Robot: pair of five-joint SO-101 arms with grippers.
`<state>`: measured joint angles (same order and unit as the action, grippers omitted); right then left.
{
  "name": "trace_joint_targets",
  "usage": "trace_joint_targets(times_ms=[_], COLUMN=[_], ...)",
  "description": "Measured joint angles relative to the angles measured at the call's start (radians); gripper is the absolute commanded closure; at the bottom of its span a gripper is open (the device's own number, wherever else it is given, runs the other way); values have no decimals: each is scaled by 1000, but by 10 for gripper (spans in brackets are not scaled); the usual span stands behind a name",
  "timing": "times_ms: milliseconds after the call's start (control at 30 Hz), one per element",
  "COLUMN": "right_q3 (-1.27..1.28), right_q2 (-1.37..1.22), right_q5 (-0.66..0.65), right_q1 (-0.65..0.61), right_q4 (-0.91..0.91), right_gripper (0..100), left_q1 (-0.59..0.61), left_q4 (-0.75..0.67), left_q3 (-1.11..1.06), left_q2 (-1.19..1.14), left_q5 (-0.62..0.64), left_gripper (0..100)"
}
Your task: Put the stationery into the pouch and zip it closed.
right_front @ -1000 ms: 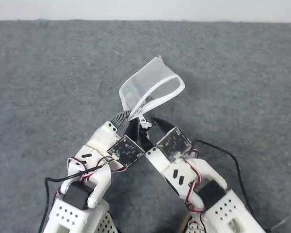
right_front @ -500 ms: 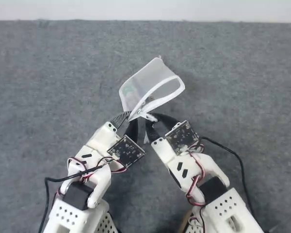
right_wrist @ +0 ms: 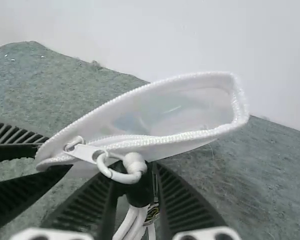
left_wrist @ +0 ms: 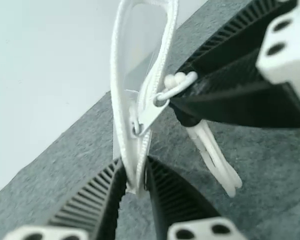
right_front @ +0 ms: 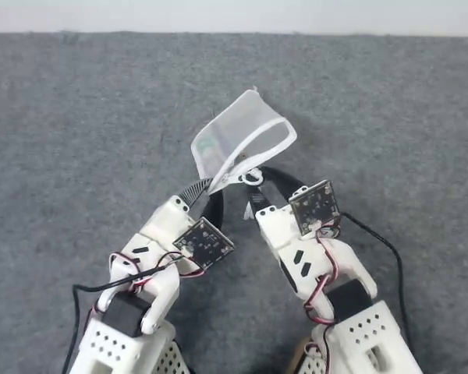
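Grey felt is covering the desk (right_front: 70, 109); a pale wall is running behind it. White mesh pouch (right_front: 242, 140) is being held mid-desk between both arms, mouth gaping. Left gripper (left_wrist: 135, 182) jaws are pinching the pouch's zipper end. Right gripper (right_wrist: 135, 175) jaws are clamping the cord of the zipper pull (right_wrist: 115, 167).

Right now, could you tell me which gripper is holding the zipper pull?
The right gripper: it pinches the zipper pull, whereas the left gripper clamps the corner of the pouch instead.
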<state>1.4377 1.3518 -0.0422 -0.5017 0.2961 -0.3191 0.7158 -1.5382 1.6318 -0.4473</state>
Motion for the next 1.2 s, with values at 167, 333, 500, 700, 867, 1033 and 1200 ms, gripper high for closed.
trace_joint_targets(times_ms=[167, 333, 500, 700, 867, 1033, 1200], right_q3=[-35, -51, -110, -187, -199, -199, -206], right_q2=[-2, -2, -2, -2, 0, 0, 0], right_q5=[46, 60, 60, 66, 68, 66, -18], right_q1=[58, 74, 126, 224, 219, 176, 115], right_q4=[0, 2, 66, 109, 110, 121, 183], right_gripper=[991, 991, 991, 991, 991, 991, 991], left_q1=[-3, -3, 5, 2, 5, 5, 5], left_q4=[-2, -2, 8, 17, 17, 17, 17], left_q3=[0, 2, 0, 0, 0, 0, 0], left_q2=[0, 0, 0, -8, -8, -5, -5], left_q5=[0, 0, 2, 2, 2, 6, 11], left_gripper=[992, 992, 993, 993, 992, 975, 868])
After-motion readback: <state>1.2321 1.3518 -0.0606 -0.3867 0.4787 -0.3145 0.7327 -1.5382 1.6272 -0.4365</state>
